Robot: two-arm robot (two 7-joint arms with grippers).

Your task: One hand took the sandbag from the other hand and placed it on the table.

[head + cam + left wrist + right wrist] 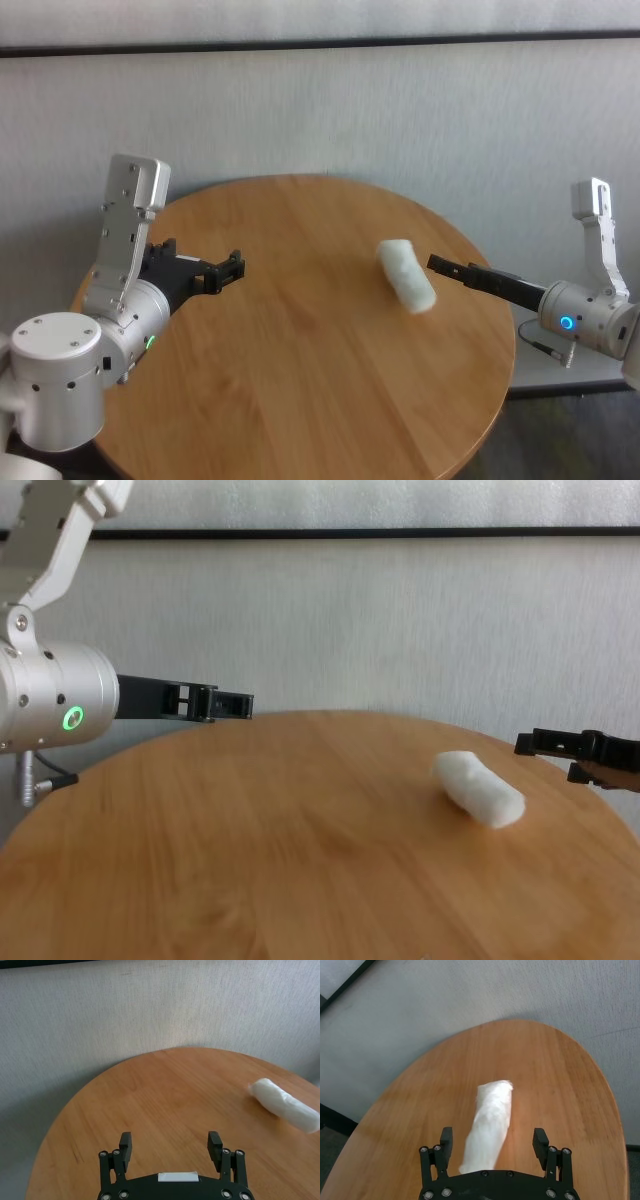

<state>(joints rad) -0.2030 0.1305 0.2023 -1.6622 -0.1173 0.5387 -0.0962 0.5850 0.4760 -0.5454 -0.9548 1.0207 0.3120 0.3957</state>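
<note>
The white sandbag [406, 275] is falling towards the round wooden table [300, 380] at its right side, free of both grippers. My right gripper [437, 264], on the wrist with the blue ring, is just to the right of the bag and open. In the right wrist view the sandbag [491, 1122] is between the wide-spread fingers [446, 1136] without touching them. The chest view shows the bag [478, 788] in the air above the tabletop, a little left of the right gripper [545, 758]. My left gripper [236, 266], with the green ring, hovers open and empty over the table's left side.
A grey wall runs close behind the table. The table's right edge [505, 350] is near the right arm. The left wrist view shows the left gripper [170, 1136] over bare wood, with the sandbag [285, 1105] far off.
</note>
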